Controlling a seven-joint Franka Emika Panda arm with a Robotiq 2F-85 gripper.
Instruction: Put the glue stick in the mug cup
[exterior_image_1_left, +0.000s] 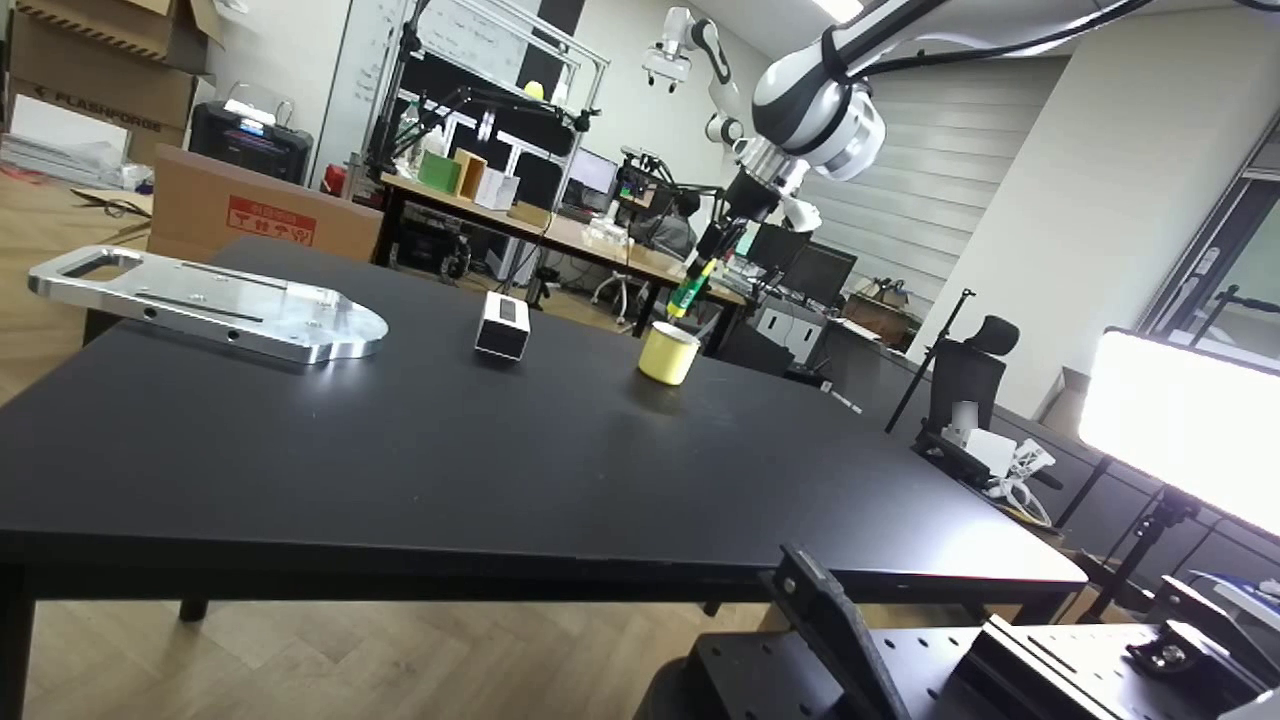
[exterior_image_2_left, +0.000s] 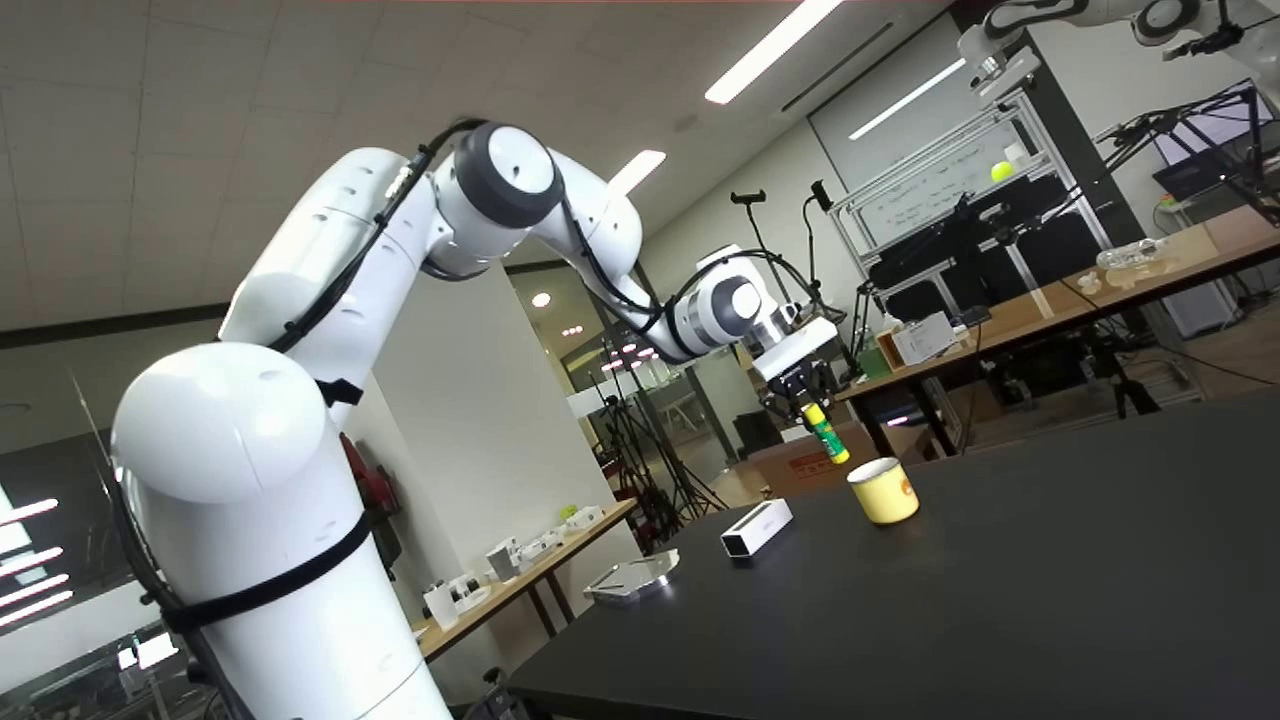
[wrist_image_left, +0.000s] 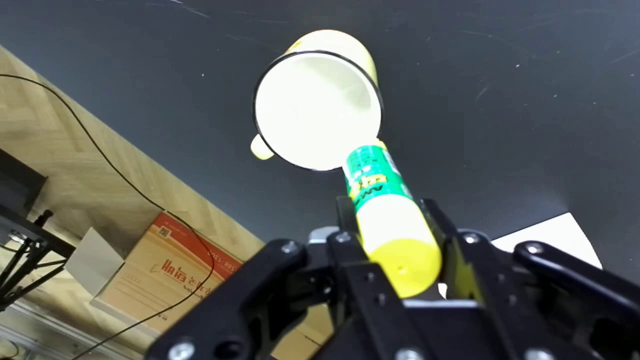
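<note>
Gripper clasps a tilted green-and-yellow glue stick, its lower end near the rim of a yellow mug.

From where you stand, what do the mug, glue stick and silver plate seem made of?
Mug: probably enamelled metal, smooth yellow with a thin dark rim, though ceramic is possible. Glue stick: likely plastic, by its smooth yellow end and printed green label. Silver plate: seemingly bare metal, perhaps aluminium, given its shiny reflections.

One glue stick, one mug cup, one black-and-white block, one metal plate
</note>
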